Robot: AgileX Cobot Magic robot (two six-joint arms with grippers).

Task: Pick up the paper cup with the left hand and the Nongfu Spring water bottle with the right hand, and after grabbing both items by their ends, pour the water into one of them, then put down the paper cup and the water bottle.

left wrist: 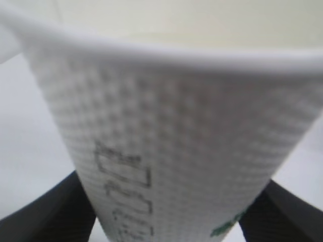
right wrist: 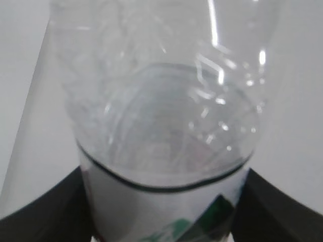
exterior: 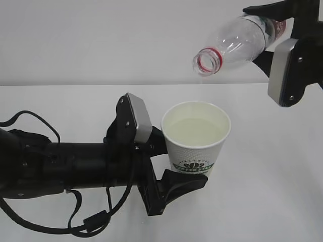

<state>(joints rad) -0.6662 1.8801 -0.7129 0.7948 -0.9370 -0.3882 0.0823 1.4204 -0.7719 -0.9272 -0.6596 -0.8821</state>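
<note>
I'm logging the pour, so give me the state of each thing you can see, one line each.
Cup: upright, held low down by the left gripper, water inside.
Bottle: uncapped, tilted mouth-down above the cup, held by the right gripper, looks nearly empty, no stream visible.
Left gripper: shut on the cup, fingers on either side.
Right gripper: shut on the bottle's labelled end.

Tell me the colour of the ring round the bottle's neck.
Red, clearest in the exterior view: the ring on the tilted bottle.
</note>
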